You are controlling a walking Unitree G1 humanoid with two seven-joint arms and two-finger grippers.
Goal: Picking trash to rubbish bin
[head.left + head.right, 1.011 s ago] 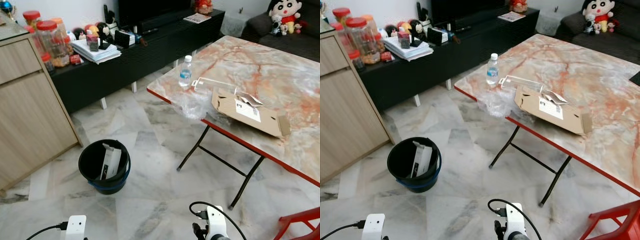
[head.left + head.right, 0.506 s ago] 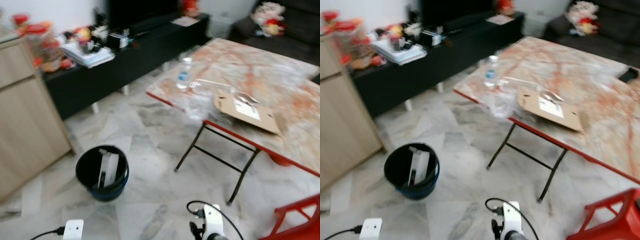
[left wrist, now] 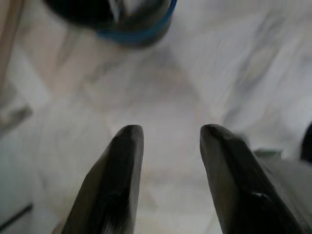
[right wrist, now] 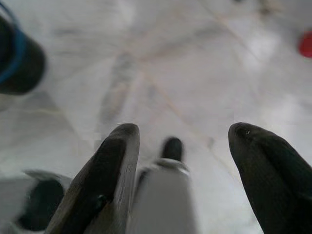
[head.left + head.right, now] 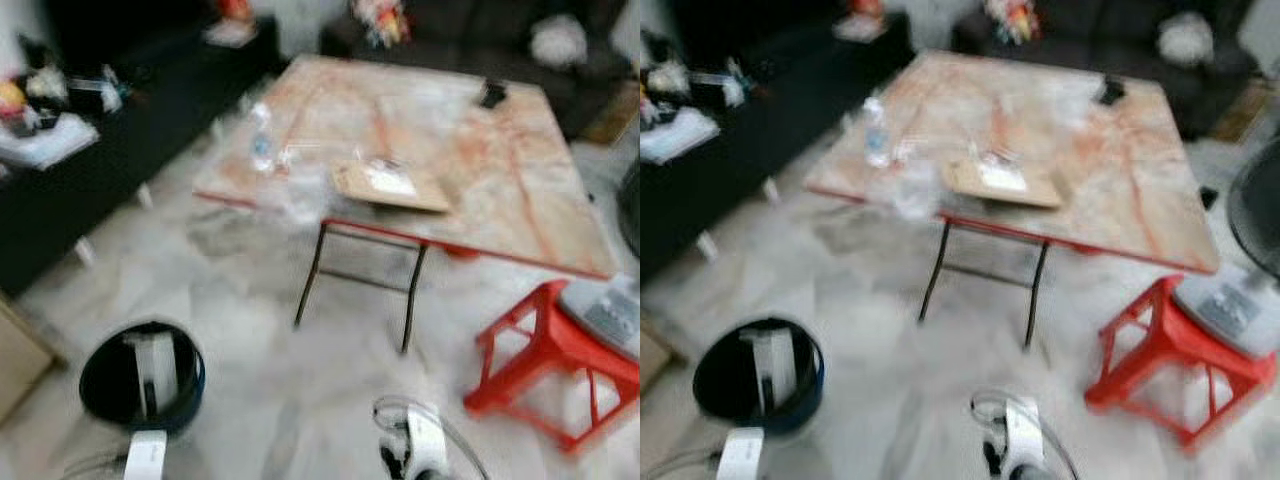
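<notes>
Bin [image 5: 140, 380] is standing on the floor with one piece inside; box [image 5: 392, 186], bottle [image 5: 262, 146] and plastic wrap [image 5: 300, 195] are lying on the table [image 5: 500, 170], awaiting pickup; left claw [image 3: 168, 134] and right claw [image 4: 180, 134] are hanging wide, holding nothing

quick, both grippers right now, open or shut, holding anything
Left gripper: open, holding nothing, hanging over the marble floor near the bin.
Right gripper: open, holding nothing, over the floor.

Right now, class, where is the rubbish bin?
In the left eye view, the rubbish bin stands on the marble floor at lower left, left of the folding table's legs, holding a white box.
</notes>
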